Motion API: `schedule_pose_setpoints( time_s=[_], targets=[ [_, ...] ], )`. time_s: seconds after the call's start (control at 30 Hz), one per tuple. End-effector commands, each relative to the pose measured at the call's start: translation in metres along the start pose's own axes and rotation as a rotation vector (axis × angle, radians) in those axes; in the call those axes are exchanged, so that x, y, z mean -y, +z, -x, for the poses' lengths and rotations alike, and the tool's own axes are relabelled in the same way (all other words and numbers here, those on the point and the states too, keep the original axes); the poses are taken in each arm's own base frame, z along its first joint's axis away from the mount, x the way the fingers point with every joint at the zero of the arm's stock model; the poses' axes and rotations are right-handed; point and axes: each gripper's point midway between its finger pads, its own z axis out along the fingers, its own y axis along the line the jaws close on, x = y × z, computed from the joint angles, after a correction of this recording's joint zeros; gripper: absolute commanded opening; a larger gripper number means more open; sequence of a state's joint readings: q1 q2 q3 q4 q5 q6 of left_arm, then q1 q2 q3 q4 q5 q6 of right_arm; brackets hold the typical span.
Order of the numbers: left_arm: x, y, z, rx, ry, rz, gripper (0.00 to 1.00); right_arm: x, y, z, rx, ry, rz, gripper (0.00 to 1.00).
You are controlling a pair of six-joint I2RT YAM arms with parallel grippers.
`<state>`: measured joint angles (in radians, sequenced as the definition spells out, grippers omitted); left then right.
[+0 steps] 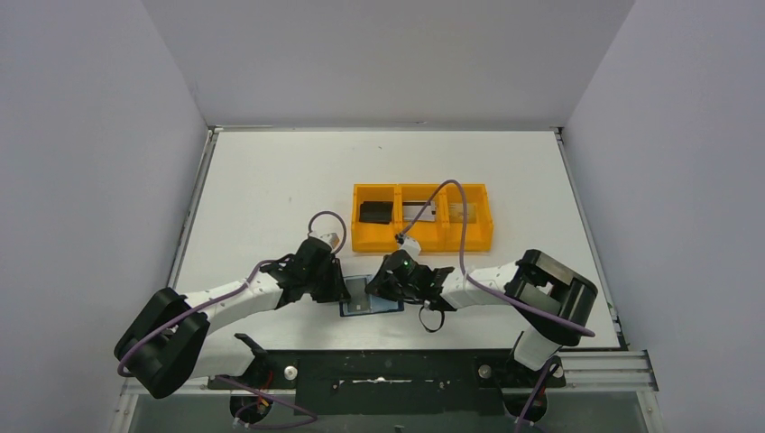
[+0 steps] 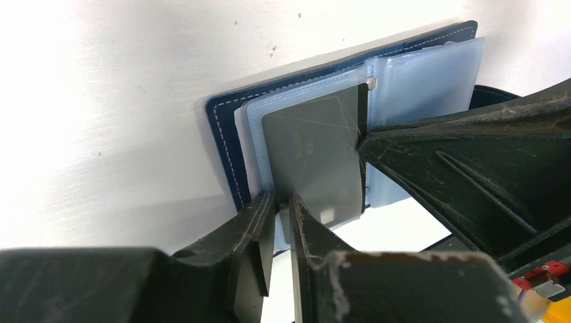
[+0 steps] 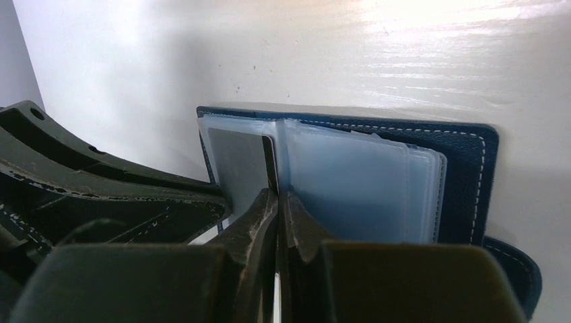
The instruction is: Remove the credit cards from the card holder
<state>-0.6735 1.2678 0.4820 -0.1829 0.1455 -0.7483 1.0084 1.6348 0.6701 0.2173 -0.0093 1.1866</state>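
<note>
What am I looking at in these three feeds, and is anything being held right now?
The overhead view shows a left arm and a right arm bolted to a white table. The other two views come from a camera on each wrist, looking along that arm's own pincer. An open wallet lies between the arms; the orange tray behind it holds cards. The left pincer is nearly closed at the edge of a dark card inside a clear sleeve; a firm grip isn't certain. The right pincer is shut, its tips at the wallet's middle fold.
</note>
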Motion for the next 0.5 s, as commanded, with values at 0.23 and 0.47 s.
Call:
schedule_pose_setpoints(
  time_s=[0.23, 0.47],
  targets=[
    [-0.024, 0.003, -0.013, -0.013, -0.009, 0.098, 0.1, -0.03, -0.019, 0.009, 0.049, 0.043, 0.151, 0.0],
    [-0.022, 0.002, -0.01, -0.005, -0.007, 0.092, 0.06, -0.021, -0.021, 0.01, 0.061, 0.052, 0.115, 0.0]
  ],
)
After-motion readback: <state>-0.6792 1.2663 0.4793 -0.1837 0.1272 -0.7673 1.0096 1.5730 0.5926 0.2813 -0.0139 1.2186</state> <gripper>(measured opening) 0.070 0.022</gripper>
